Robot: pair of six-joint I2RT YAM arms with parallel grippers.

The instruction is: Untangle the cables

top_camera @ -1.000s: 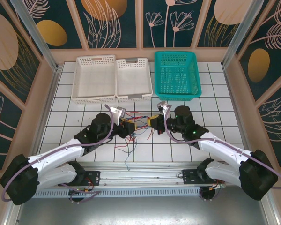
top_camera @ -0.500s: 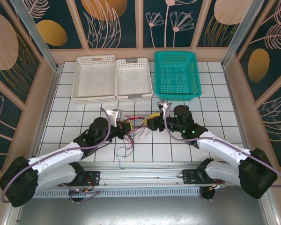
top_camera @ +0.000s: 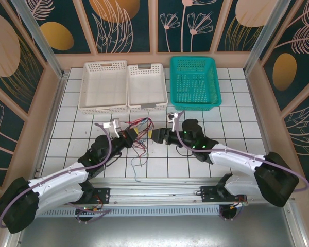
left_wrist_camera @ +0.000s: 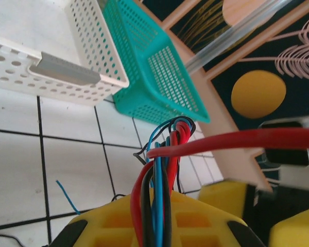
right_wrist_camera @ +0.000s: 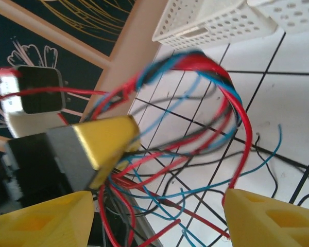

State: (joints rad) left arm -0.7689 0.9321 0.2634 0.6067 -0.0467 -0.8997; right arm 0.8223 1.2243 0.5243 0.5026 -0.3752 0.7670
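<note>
At left gripper (top_camera: 131, 135): clenched on cables (left_wrist_camera: 157, 177), bundle sprouting from between fingers. At right gripper (right_wrist_camera: 157, 216): released, spread wide, red-blue loop arching just above gap. Pinch one strand only, low on loop; pull slowly away from left gripper; ease off if knot tightens.

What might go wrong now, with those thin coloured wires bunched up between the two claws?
The left gripper is shut on the cables as a whole bundle, so pulling may tighten the tangle instead of freeing one wire. The right gripper is open with several loops between its fingers; closing could catch more than one.
</note>
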